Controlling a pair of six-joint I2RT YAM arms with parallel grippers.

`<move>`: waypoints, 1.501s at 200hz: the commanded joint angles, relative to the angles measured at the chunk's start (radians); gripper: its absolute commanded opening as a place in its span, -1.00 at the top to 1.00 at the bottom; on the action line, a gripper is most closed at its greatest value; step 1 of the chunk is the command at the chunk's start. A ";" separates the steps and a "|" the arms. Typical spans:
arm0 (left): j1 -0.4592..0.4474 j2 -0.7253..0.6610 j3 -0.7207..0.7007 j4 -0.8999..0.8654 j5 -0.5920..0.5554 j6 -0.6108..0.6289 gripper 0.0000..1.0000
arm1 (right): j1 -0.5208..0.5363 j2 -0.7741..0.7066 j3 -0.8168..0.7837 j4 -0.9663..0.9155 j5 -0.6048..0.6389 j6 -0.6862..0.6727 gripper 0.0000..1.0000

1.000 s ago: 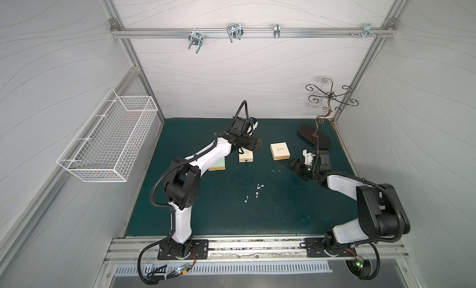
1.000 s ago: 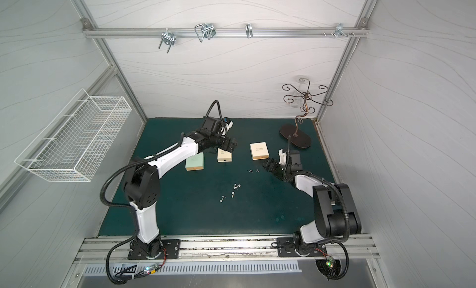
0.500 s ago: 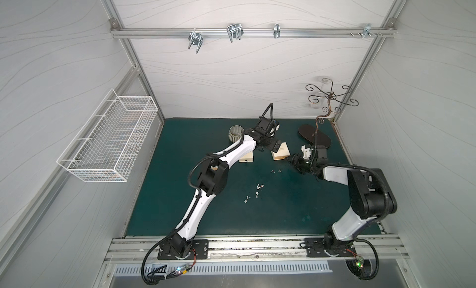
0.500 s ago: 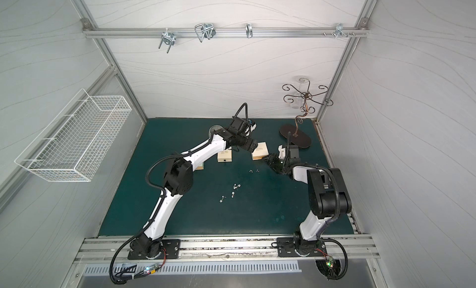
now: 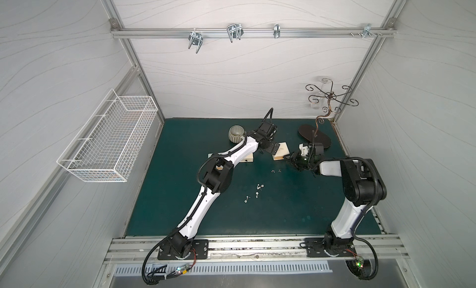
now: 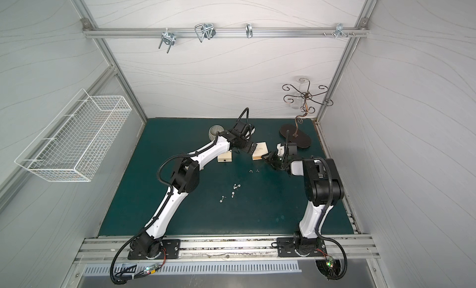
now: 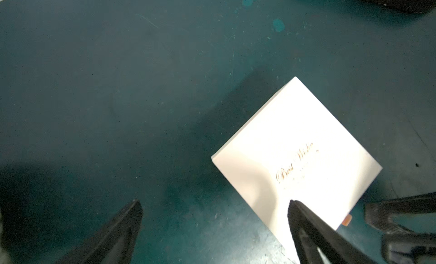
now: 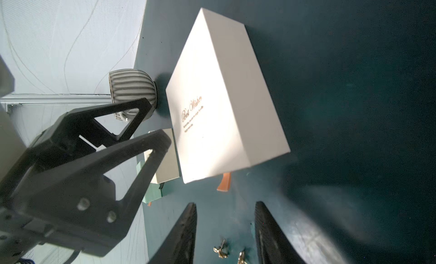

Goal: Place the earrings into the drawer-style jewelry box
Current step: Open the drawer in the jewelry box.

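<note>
Your tiny silvery earrings (image 5: 259, 187) lie loose at the box's (image 5: 282, 151) seven o'clock; left gripper (image 7: 214, 201) and right gripper (image 8: 225, 203) gape empty.

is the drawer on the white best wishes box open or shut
Shut: only its orange pull tab sticks out of the white box.

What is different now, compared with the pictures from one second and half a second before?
The left tool swung from the middle box across to the white drawer box, open, uncovering the ribbed bowl. The right tool edged toward that box's pull tab and narrowed its jaws, gripping nothing yet. Boxes and earrings stayed where they were.
</note>
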 commanded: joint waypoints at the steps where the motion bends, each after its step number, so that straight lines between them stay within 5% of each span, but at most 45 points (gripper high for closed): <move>1: -0.004 0.036 0.063 -0.002 -0.013 0.013 -0.99 | -0.005 0.031 0.024 0.029 -0.029 0.028 0.17; 165: -0.005 0.077 0.101 -0.047 -0.047 0.086 -0.99 | 0.006 0.116 0.068 0.052 -0.056 0.065 0.40; 272: -0.006 0.079 0.094 -0.055 -0.056 0.094 -0.99 | 0.016 0.139 0.081 0.081 -0.066 0.088 0.70; 300: -0.005 0.073 0.089 -0.058 -0.065 0.100 -0.99 | 0.016 0.146 0.089 0.069 -0.071 0.087 0.94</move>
